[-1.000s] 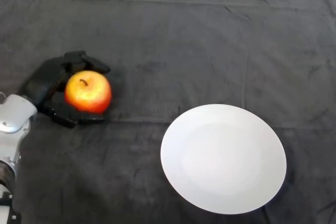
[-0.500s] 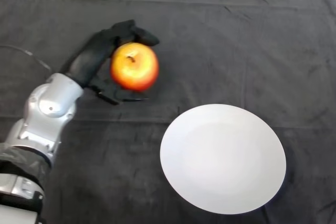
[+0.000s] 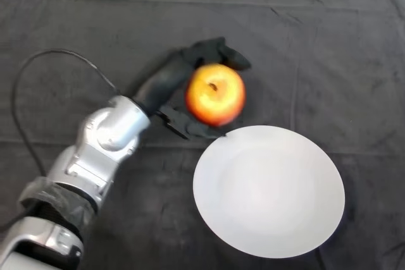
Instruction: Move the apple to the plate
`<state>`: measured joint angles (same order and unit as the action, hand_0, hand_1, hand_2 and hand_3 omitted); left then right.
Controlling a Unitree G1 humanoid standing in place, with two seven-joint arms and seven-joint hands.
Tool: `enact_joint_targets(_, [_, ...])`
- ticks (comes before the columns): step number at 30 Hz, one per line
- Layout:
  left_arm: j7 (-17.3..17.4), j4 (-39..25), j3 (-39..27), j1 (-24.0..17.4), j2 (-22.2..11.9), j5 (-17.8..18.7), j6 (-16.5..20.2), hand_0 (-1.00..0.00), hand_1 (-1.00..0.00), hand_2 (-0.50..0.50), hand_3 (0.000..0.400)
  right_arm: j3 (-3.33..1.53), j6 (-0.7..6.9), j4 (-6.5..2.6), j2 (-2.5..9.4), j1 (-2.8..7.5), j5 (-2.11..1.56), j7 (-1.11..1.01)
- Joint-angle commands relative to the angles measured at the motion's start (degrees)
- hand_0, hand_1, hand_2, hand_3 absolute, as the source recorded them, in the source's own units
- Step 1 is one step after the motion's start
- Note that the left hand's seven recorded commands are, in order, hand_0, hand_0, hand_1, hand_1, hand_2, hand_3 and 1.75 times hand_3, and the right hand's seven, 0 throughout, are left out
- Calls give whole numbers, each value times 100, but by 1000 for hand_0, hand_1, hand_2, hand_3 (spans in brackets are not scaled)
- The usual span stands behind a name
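The left hand [image 3: 180,77] is gripping the apple [image 3: 215,94], fingers curled around it, at the white plate's [image 3: 269,191] far-left rim. Transport step; next, positioning over the plate's centre, then releasing.

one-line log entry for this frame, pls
left hand: shut on red-yellow apple | apple: held beside the upper-left rim of round white plate, not on it | plate: bare | surface: dark cloth
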<state>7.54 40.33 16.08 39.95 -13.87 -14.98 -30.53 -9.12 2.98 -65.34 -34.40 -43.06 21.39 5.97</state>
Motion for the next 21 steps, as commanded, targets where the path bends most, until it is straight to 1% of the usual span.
enact_joint_targets(1, [-84,-345,211,-264,-11,-97,108,-1000,-1000,0,400,59,14,-25,-36,203,-50,-26])
enact_joint_targets(8, [-124,-691,738,-359,77,-11,367,-1000,-1000,0,400,62,26,0,-37,216,-53,-30])
enact_joint_targets(12, [-188,-803,1070,-416,96,57,439,-1000,-1000,0,400,64,32,13,-38,222,-54,-32])
enact_joint_targets(21, [-266,-578,1679,-395,77,237,357,-1000,-1000,0,400,67,42,30,-39,229,-55,-36])
